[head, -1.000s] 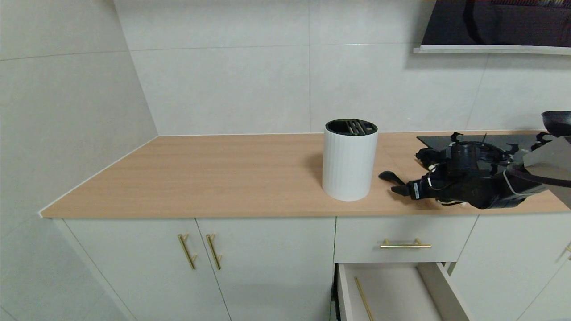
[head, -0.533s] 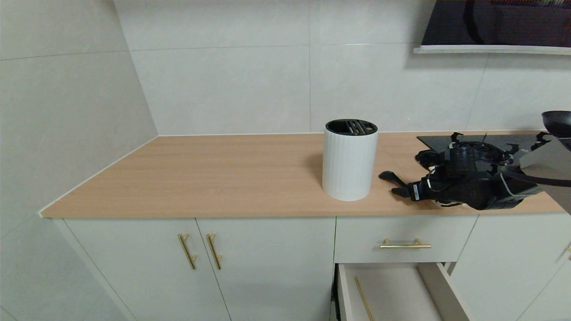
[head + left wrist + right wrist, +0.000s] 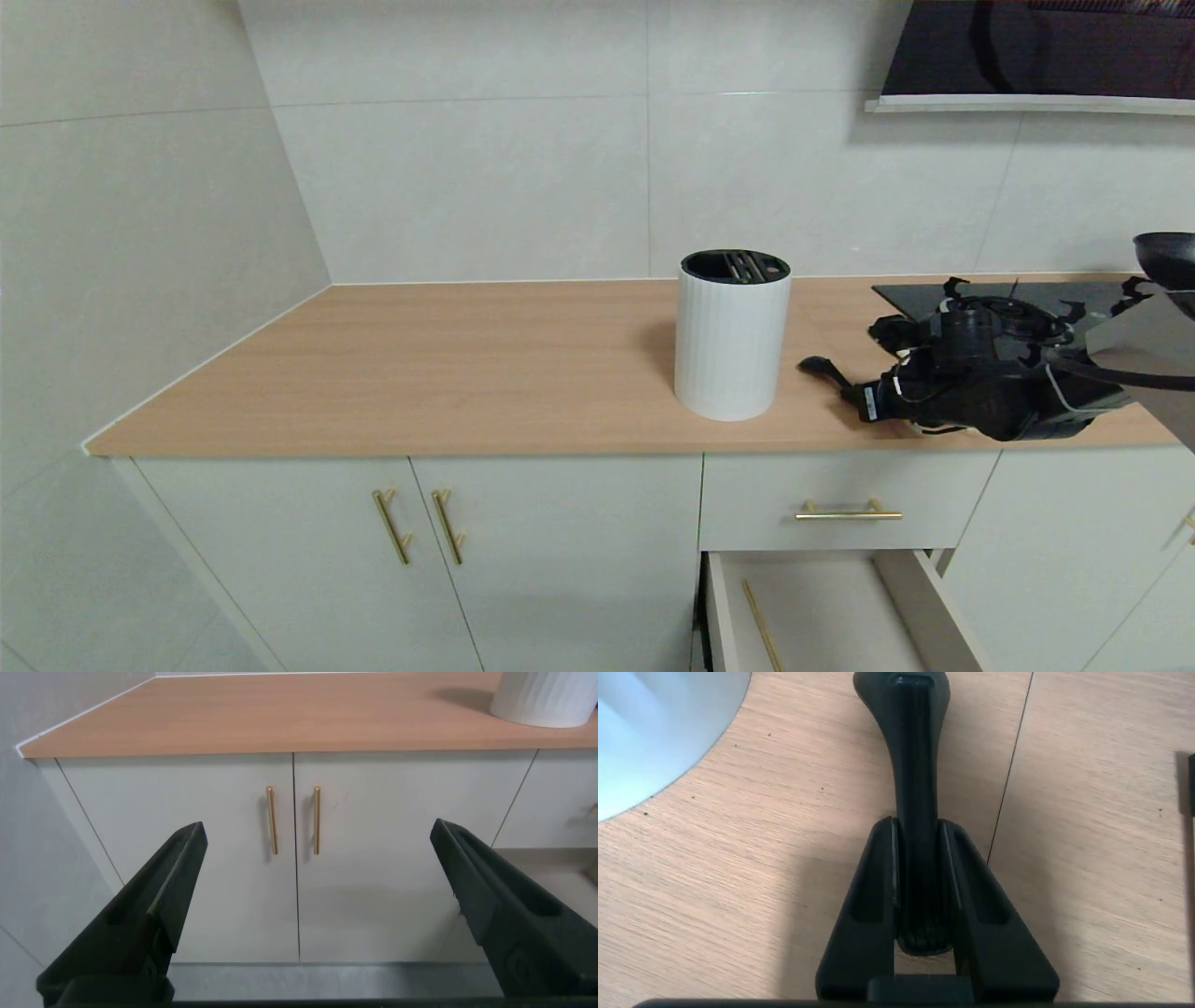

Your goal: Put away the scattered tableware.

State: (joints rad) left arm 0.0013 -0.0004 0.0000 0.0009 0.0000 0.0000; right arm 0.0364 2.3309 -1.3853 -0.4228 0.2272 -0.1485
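Where right wrist view looks close, right claw [image 3: 915, 831] clamps black handle [image 3: 910, 728] | left claw [image 3: 318, 833] spread wide before cabinet doors [image 3: 243, 896].

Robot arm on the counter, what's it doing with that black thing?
The right gripper is shut on a black handle, close to the wooden counter and just beside the white utensil holder. What the handle belongs to is hidden. The left gripper is open and holds nothing, down in front of the cabinet doors. A drawer under the counter is open.
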